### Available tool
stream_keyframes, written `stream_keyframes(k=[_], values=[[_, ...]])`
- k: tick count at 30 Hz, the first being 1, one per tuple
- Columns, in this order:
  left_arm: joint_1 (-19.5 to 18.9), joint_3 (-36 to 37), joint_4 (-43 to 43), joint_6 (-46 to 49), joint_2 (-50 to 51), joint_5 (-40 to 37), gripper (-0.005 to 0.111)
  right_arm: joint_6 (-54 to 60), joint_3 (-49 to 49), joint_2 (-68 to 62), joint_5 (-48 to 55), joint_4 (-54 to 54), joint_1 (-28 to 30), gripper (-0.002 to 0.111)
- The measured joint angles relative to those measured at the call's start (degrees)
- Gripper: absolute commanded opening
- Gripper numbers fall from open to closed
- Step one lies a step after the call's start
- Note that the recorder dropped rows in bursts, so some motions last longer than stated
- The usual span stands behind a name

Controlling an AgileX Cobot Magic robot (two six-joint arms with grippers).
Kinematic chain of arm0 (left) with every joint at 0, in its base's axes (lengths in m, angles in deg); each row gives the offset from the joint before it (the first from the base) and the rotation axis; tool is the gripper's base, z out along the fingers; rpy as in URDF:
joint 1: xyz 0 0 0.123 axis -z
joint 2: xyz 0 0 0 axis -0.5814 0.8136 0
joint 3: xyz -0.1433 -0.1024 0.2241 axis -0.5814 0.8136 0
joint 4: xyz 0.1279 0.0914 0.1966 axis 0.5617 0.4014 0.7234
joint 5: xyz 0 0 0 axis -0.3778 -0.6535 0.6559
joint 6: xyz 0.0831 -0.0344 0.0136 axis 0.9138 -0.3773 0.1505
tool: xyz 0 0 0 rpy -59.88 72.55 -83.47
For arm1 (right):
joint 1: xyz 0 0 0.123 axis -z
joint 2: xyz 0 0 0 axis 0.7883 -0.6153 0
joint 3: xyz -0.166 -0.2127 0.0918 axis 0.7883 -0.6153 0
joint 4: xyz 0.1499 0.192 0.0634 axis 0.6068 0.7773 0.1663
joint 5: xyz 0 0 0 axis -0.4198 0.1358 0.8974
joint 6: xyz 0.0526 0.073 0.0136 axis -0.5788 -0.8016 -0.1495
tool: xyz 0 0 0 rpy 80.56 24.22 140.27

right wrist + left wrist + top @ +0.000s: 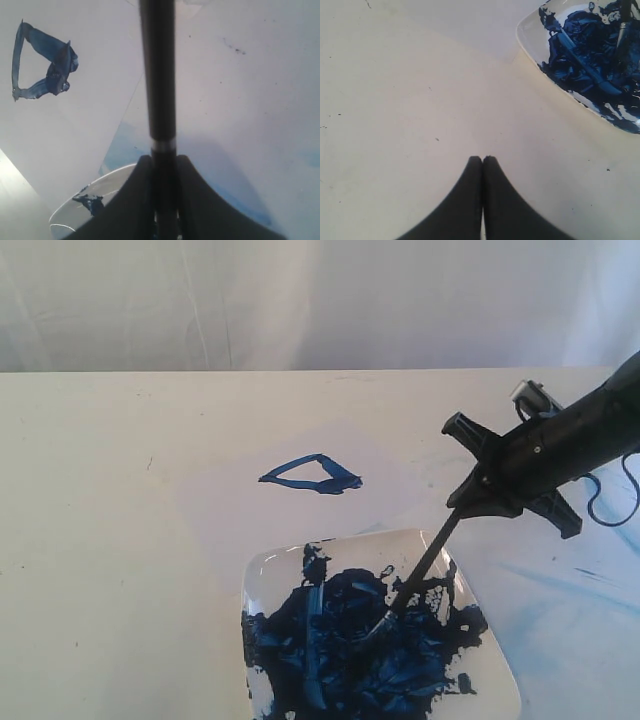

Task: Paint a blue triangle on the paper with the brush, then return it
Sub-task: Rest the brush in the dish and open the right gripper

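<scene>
The triangle (312, 475) looks finished on the paper (230, 515), well away from the right jaws. They clamp the brush (425, 565), its bristles below them in the plate's (272, 575) paint. Letting it go seems all that's left. Only the left wrist view shows the left jaws: pressed together, empty, over bare surface (395, 100).

A cream table (90, 570) carries a pale sheet of paper (225, 515) and, close in front of it, a square white plate (268, 575) smeared blue.
</scene>
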Motion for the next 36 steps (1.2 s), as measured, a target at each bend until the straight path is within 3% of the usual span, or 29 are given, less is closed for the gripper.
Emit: stream_keyframes(k=[30,36], values=[[0.0,0.0,0.0,0.0,0.0,0.0,0.000,-2.0,0.0,-1.6,-2.9,0.2,0.0,0.000],[0.0,0.0,0.0,0.0,0.0,0.0,0.000,-2.2,0.0,-2.2,-3.5,0.5,0.0,0.015]])
